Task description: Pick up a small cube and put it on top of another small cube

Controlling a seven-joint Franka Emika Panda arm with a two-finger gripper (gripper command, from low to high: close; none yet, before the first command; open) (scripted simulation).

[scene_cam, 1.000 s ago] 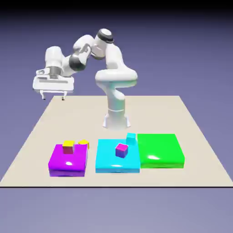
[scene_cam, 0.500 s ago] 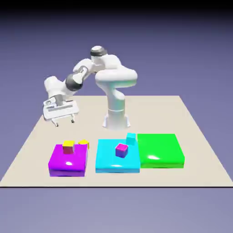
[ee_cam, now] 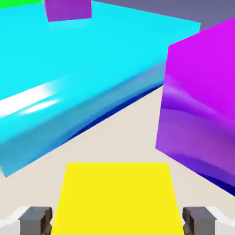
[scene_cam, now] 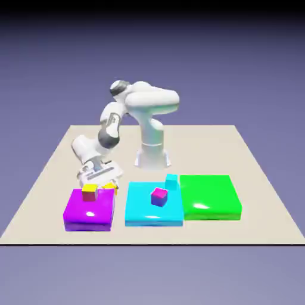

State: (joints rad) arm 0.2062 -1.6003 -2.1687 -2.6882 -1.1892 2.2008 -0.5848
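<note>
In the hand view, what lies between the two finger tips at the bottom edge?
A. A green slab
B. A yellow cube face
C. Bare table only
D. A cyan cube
B: a flat yellow face, the small cube, fills the space between the tool's grey finger tips, which stand apart on either side of it.
</note>
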